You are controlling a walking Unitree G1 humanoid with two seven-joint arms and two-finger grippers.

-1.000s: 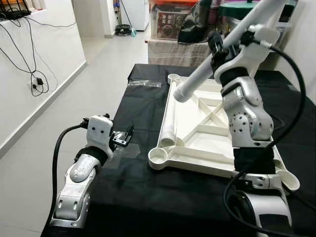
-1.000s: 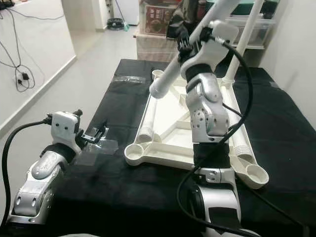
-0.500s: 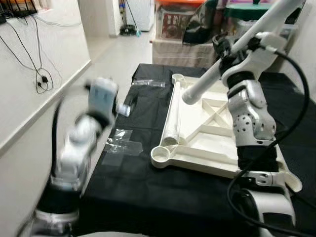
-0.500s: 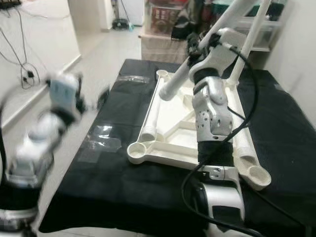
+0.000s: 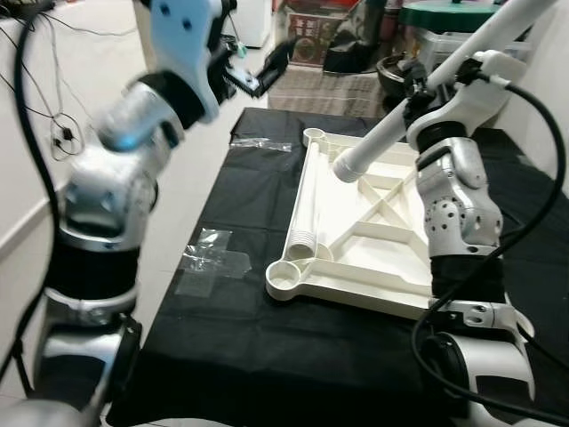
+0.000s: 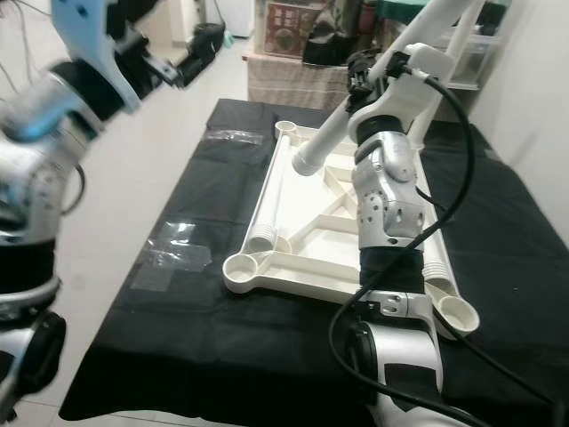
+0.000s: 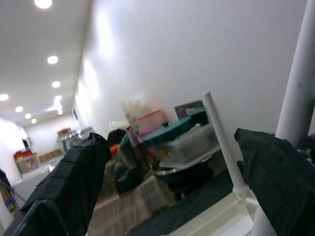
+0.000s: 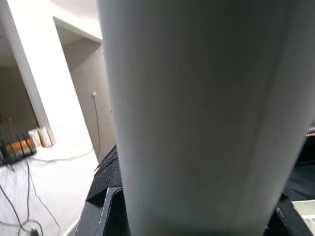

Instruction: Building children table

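Observation:
The white children's table top (image 5: pixel 382 253) lies upside down on the black-covered table (image 5: pixel 267 347). My right gripper (image 5: pixel 399 82) is shut on a white leg tube (image 5: pixel 373 145). The tube slants over the frame, with its lower end hanging above the frame's far left part. In the right wrist view the leg tube (image 8: pixel 206 123) sits between the black fingers (image 8: pixel 106 174). A second leg (image 5: pixel 307 209) lies along the frame's left side. Another thin leg (image 7: pixel 220 140) stands upright in a far corner. My left gripper (image 5: pixel 264 69) is raised high over the table's far left, open and holding nothing.
Strips of clear tape are stuck on the cloth near the left edge (image 5: pixel 212 264) and at the far left (image 5: pixel 260 144). Storage boxes and a covered shelf (image 5: pixel 311 40) stand behind the table. Bare floor runs along the left, with cables (image 5: pixel 62 133) by the wall.
My left arm swung up from low at the table's front left corner to high above the far left. The right gripper kept the leg in about the same place.

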